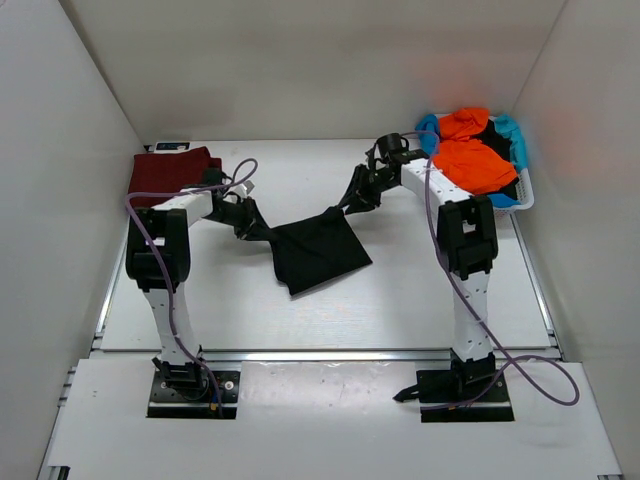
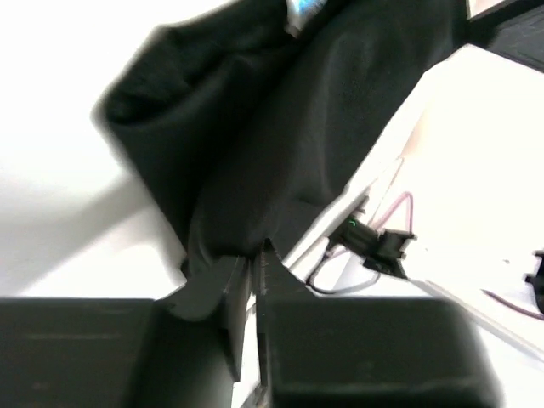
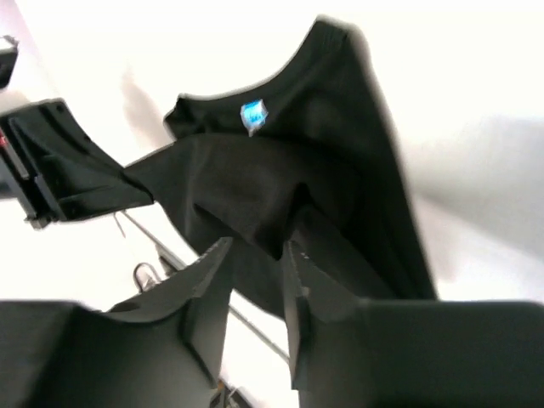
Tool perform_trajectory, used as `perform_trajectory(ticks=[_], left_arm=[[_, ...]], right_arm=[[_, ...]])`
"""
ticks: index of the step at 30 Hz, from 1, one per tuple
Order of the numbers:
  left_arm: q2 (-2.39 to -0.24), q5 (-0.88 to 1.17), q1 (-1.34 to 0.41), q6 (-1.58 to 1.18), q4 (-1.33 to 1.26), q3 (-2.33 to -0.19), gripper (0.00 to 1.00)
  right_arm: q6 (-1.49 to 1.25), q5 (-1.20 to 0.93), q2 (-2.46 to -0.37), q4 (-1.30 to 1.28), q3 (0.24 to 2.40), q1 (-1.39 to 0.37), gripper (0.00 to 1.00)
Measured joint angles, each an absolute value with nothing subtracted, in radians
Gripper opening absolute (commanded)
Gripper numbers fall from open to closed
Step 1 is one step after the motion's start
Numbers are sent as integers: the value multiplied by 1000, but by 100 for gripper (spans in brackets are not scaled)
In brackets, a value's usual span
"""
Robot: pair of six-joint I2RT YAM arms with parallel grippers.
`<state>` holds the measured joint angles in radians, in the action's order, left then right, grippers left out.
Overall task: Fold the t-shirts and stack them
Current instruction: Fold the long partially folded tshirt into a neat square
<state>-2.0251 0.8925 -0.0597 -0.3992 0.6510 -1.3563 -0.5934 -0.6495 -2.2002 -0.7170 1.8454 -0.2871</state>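
A black t-shirt [image 1: 320,255] lies partly on the table, its upper edge stretched between both grippers. My left gripper [image 1: 258,230] pinches its left corner; in the left wrist view the gripper [image 2: 255,253] has its jaws almost together on the black cloth [image 2: 280,127]. My right gripper [image 1: 345,208] is at the right corner; in the right wrist view its jaws [image 3: 255,246] stand apart, with a fold of the black t-shirt [image 3: 280,170] drooping between the tips. A dark red t-shirt [image 1: 170,172] lies folded at the back left.
A white lattice basket [image 1: 527,195] stands at the back right, holding an orange t-shirt [image 1: 470,160], a light blue one [image 1: 428,128] and some black cloth. White walls close in the table on three sides. Purple cables loop from both arms.
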Motion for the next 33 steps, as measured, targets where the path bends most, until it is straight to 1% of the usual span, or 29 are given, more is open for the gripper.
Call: perform_trajectory(ticks=[1,2,3,4,5,6,7,9,10,11,12,13,15,19,22,26,33], left_arm=[[-2029,869,-59,-397,647,-1356,31],[-2032,849,-56,-389,644,-1356,37],[-2034,823,-52,-385,641,-1357,48],[-2035,802,-47,-378,639,-1357,56],[-2037,780,-44,-370,638,-1358,68],[-2037,757,-41,-360,640,-1362,71],[-2037,737,-40,-356,645,-1372,77],[-2035,691,-36,-332,651,-1406,78],[-2034,668,-36,-319,653,-1428,76],[-2029,648,-36,-303,653,-1451,73],[-2018,630,-36,-280,652,-1476,68],[-2001,625,-38,-259,651,-1490,66],[-1951,619,-48,-207,659,-1508,56],[-1868,627,-131,-86,708,-1530,48],[-1850,659,-213,-45,709,-1502,49],[-1890,665,-253,-50,699,-1427,47],[-1995,630,-254,-86,641,-1394,49]], right_arm=[[-591,-642,-2225,-719,1873,-287,31],[-587,-634,-2245,-721,1900,-287,30],[-582,-624,-2269,-724,1934,-287,29],[-576,-615,-2286,-725,1962,-287,26],[-571,-606,-2302,-728,1991,-287,23],[-562,-595,-2313,-732,2018,-287,19],[-553,-582,-2320,-740,2041,-287,16],[-530,-548,-2319,-759,2067,-287,11],[-520,-532,-2313,-765,2067,-287,6],[-510,-516,-2301,-772,2063,-288,4],[-498,-500,-2283,-770,2041,-288,0],[-489,-488,-2258,-761,2006,-289,0],[-475,-475,-2178,-729,1887,-296,0],[-467,-482,-2017,-686,1678,-333,0],[-467,-519,-1968,-652,1604,-394,0],[-482,-580,-2006,-586,1585,-456,0],[-551,-645,-2181,-414,1612,-396,0]])
